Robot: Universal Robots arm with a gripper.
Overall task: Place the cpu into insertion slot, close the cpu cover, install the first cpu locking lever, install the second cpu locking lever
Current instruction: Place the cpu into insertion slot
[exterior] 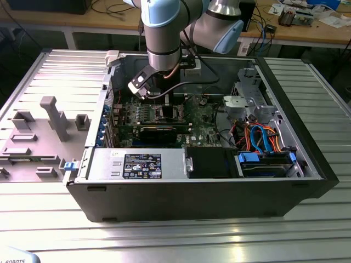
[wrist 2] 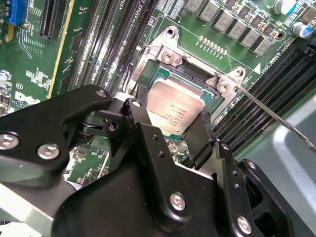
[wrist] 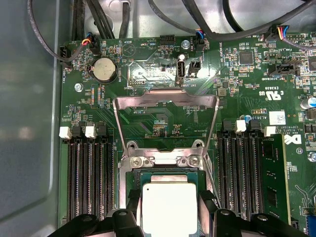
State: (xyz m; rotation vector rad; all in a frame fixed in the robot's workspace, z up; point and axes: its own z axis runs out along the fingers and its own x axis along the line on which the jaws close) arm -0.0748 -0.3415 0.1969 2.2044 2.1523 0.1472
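Exterior view, arm: the arm (exterior: 164, 33) reaches straight down into the open computer case (exterior: 192, 189); its jaws sit low over the green motherboard (exterior: 205, 118), just behind the long black expansion card (exterior: 159, 131)
Exterior view, surroundings: the case rests on a ribbed metal counter (exterior: 307, 235); a grey fixture tray (exterior: 38, 137) lies beside the case at the exterior view's left
Second wrist view, jaws: black; clenched on the cpu (wrist 2: 175, 106), one against each of two opposite edges
Second wrist view, cpu: silvery top up; directly over the insertion slot (wrist 2: 192, 78); whether it is fully seated I cannot tell
Second wrist view, lever: a thin metal locking lever (wrist 2: 269, 113) stands free; it slants away from the slot's corner across the long memory slots (wrist 2: 266, 79)
First wrist view, cpu: the cpu (wrist: 169, 210) sits between the two jaws, within the silvery rim of the insertion slot (wrist: 163, 160)
First wrist view, cpu cover: the cpu cover (wrist: 165, 100) stands open, tilted back from the slot's far edge; green board shows through its square window; it is apart from the chip
First wrist view, neighbours: memory slots flank the socket on both sides
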